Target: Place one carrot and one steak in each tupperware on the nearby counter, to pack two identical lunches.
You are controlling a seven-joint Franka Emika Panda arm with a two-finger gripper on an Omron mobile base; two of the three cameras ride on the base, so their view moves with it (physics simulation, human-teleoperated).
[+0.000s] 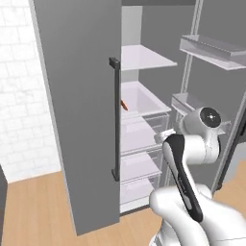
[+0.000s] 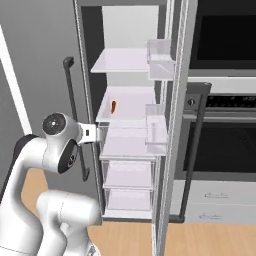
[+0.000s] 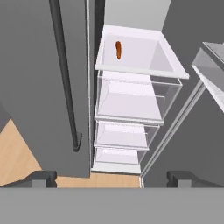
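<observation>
Carrot [image 3: 118,50] lies on the white fridge shelf [image 3: 144,65] toward 12 o'clock from the fingers [image 3: 41,179] in the hand view, well apart, long axis pointing 12 to 6, fingers spread wide and holding nothing

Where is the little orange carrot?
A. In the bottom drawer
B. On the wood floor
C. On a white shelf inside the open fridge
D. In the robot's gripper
C: the carrot lies on a white fridge shelf, above the clear drawers.
</observation>
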